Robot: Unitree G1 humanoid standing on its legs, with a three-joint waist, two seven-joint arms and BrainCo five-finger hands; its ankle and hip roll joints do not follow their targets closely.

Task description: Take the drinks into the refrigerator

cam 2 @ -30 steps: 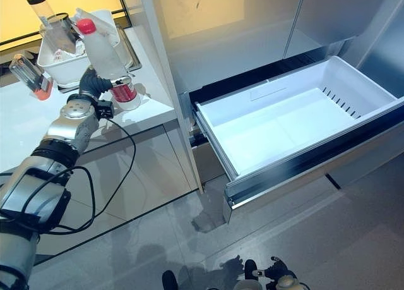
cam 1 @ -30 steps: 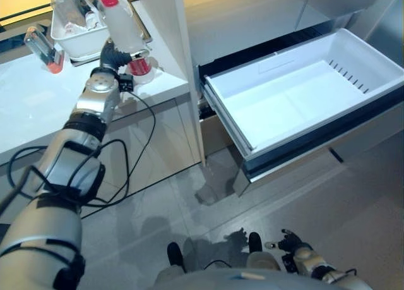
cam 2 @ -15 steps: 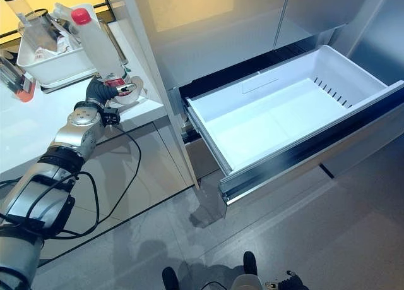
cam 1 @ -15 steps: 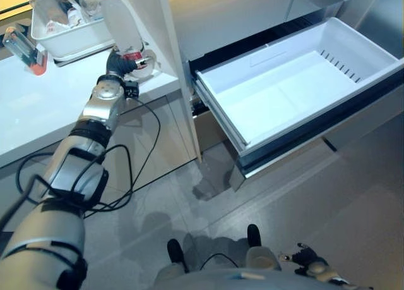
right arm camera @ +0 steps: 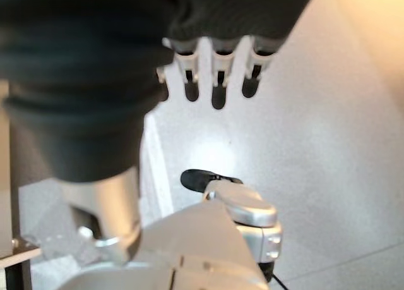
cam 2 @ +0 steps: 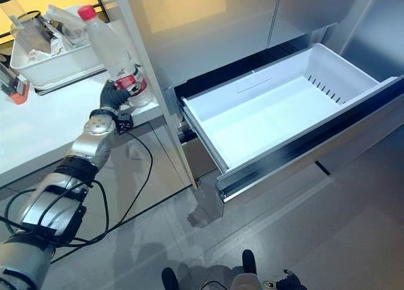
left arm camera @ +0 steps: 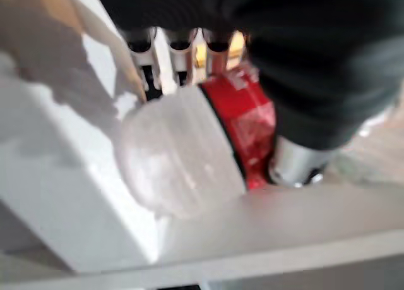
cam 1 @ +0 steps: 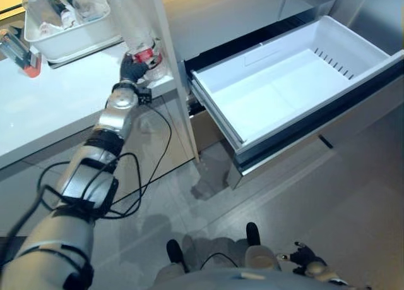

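A clear plastic bottle (cam 2: 108, 45) with a red cap and a red label (cam 1: 144, 54) stands on the white counter (cam 2: 38, 132), near its right edge. My left hand (cam 2: 113, 95) is closing round its lower part. In the left wrist view the fingers (left arm camera: 180, 50) curl over the bottle's label (left arm camera: 243, 135). The refrigerator's white drawer (cam 2: 344, 66) stands pulled out and empty, to the right of the bottle. My right hand (cam 1: 308, 263) hangs low over the floor with relaxed fingers (right arm camera: 218, 81).
A white basin (cam 2: 53, 66) holding more bottles sits at the back of the counter. Another bottle with an orange end (cam 1: 16, 47) lies at the far left. The refrigerator's side wall (cam 2: 148, 69) rises between the counter and the drawer.
The camera has shifted. My left hand has pushed the bottle to the right, away from the basin and close to the refrigerator's side wall. The right hand stays low.
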